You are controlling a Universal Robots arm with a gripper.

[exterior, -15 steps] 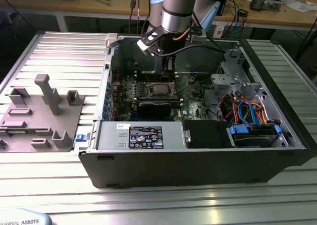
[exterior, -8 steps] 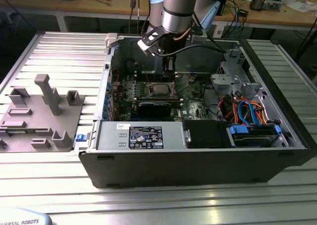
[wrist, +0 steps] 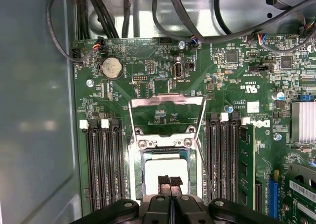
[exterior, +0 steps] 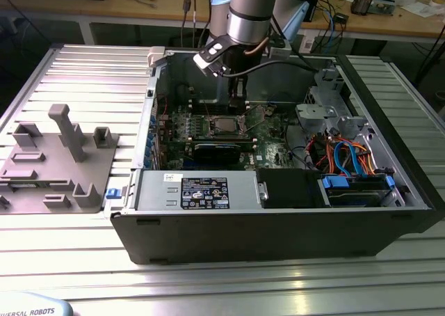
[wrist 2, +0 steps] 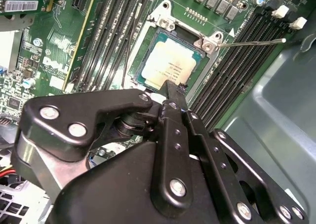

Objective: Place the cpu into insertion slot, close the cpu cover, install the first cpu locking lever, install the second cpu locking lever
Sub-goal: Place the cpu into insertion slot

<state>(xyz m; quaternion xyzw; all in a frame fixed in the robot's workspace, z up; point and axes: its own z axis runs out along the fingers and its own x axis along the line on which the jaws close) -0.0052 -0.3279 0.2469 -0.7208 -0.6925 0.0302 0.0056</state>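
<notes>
The cpu (wrist 2: 170, 63) lies flat in the insertion slot (wrist: 163, 143), its pale metal top also seen in the first wrist view (wrist: 165, 167) and from outside (exterior: 224, 126). The cpu cover (wrist: 167, 100) is swung open, its frame lying back past the socket's hinge side. A thin locking lever (wrist 2: 252, 42) sticks out sideways from the socket, unlatched; another wire lever (wrist: 205, 172) runs beside the socket. My gripper (wrist: 170, 180) hangs just over the chip's edge, fingers (wrist 2: 173, 93) shut together with nothing between them. From outside the gripper (exterior: 236, 101) reaches down into the open case.
Memory slots (wrist: 103, 169) flank the socket on both sides. A power supply box (exterior: 198, 191) fills the case's front, with a drive cage and coloured cables (exterior: 348, 156) at the exterior view's right. A grey fixture plate (exterior: 55, 163) lies outside the case on the left.
</notes>
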